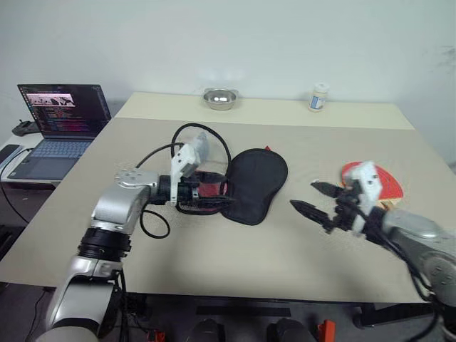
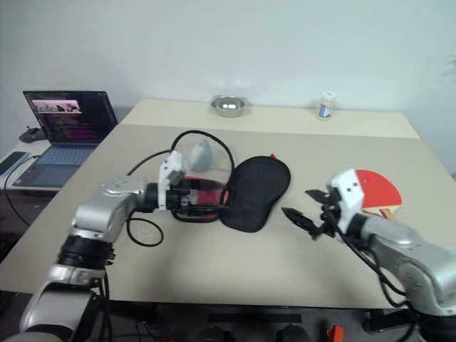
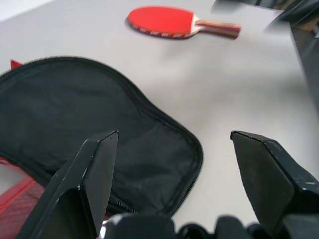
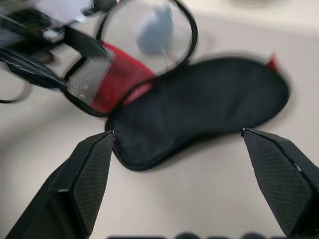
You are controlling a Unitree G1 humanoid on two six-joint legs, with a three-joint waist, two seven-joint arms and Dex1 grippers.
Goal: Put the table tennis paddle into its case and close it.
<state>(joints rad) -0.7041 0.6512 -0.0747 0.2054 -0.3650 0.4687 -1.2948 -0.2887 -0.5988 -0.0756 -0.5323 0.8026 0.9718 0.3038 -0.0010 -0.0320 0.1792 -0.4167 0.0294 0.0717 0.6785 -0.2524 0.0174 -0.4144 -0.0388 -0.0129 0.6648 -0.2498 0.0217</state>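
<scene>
The case point(image 1: 254, 182) lies in the middle of the table, a black pouch unzipped with its clear flap point(image 1: 201, 146) standing up and red lining showing at the left end. My left gripper point(image 1: 216, 194) is at that open end, fingers spread wide over the case point(image 3: 89, 124) with nothing between them. The table tennis paddle point(image 1: 390, 184) lies red face up on the table to the right, partly behind my right hand; its handle shows in the left wrist view point(image 3: 219, 29). My right gripper point(image 1: 313, 199) hangs open between paddle and case, pointing at the case point(image 4: 199, 107).
An open laptop point(image 1: 60, 117) sits on a side desk to the left, with a phone point(image 1: 8, 153) beside it. A steel bowl point(image 1: 219, 97) and a small white bottle point(image 1: 319, 97) stand at the table's far edge. Bare tabletop point(image 1: 235, 256) lies in front of the case.
</scene>
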